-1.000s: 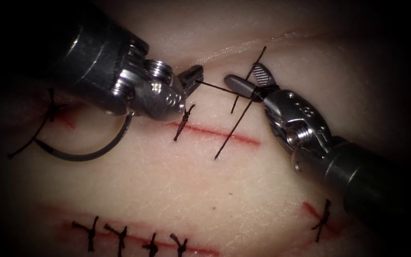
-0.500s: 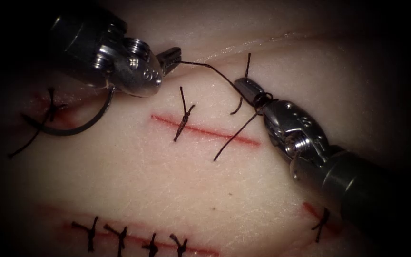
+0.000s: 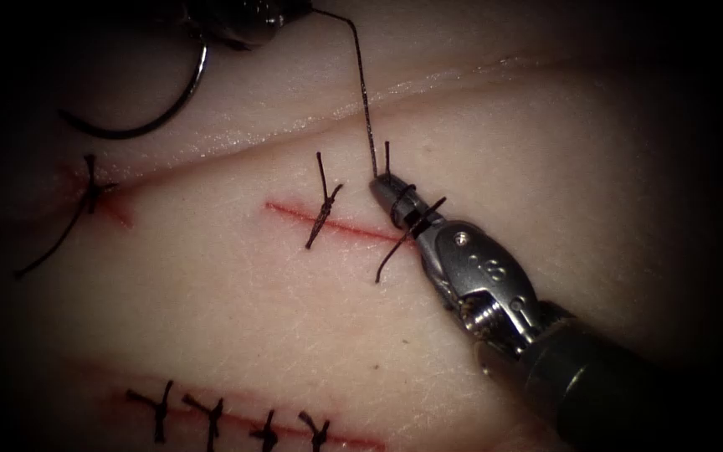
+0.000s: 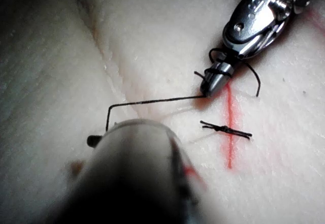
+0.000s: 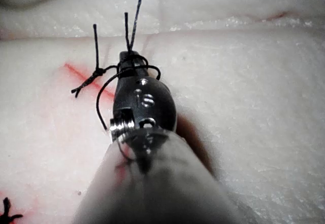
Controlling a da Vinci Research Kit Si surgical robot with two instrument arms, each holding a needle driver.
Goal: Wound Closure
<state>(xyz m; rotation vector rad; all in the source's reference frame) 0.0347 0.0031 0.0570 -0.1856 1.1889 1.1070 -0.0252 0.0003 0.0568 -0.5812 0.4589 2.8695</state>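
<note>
Gripping the thread (image 3: 363,92) with closed jaws, thread loops around them: right pincer (image 3: 383,189) over the cut (image 3: 353,226) on the tissue (image 3: 546,151) | left pincer (image 3: 282,12): holds the thread's far end, jaws clamped | needle (image 3: 161,113): hanging below left pincer, left of cut, outside tissue | tied stitch (image 3: 325,209): left of right pincer

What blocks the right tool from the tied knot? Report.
Likely reachable: bare tissue lies between right tool and knot. But thread loops its shut jaws, running to the left tool, which holds it; needle curves beside that, outside tissue.
</note>
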